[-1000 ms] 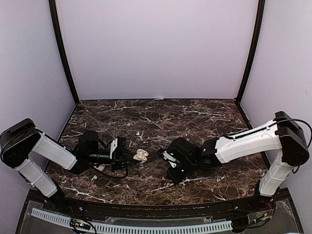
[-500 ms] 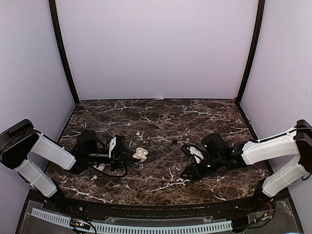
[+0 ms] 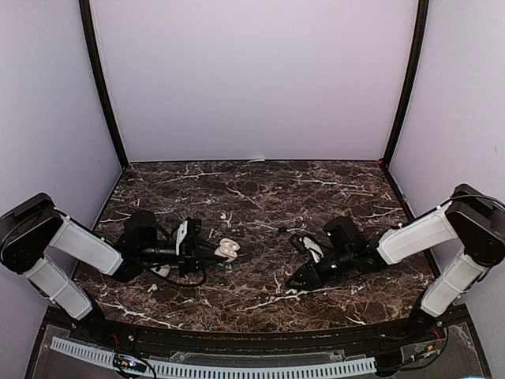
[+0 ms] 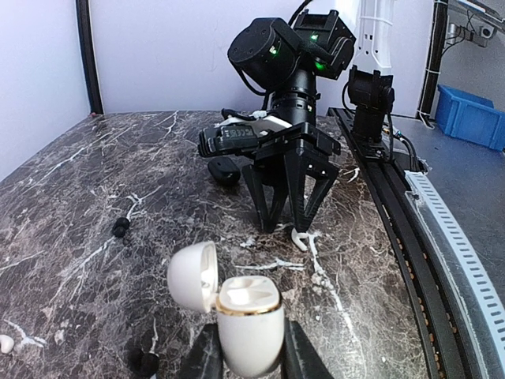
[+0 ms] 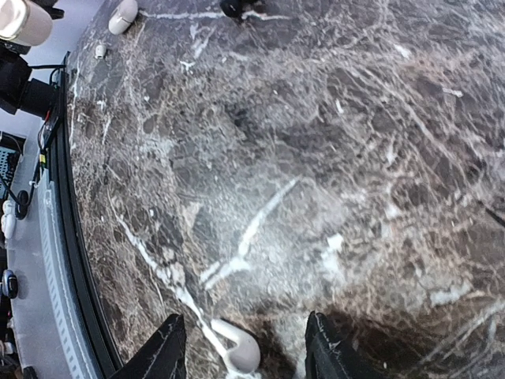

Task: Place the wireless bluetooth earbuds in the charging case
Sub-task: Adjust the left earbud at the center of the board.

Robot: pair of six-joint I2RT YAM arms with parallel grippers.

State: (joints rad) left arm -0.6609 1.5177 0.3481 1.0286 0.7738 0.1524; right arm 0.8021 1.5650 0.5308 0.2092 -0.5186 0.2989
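Nearest, the left gripper [image 4: 251, 357] pinches the white charging case [image 4: 248, 312] tight, lid open. Just beyond the case, a white earbud [image 5: 241, 355] lies on the marble table [image 4: 79, 181] between the right gripper's [image 4: 286, 223] half-spread fingers, gaps either side. Farther beyond the case sits a black case [image 4: 225, 170].

The dark marble-patterned table [image 3: 331, 185] is veined with white. A white earbud [image 5: 241, 353] lies at the bottom edge of the right wrist view, and a black earbud [image 4: 121, 227] lies at mid-left of the left wrist view.

Charging case [image 4: 248, 324] base in view
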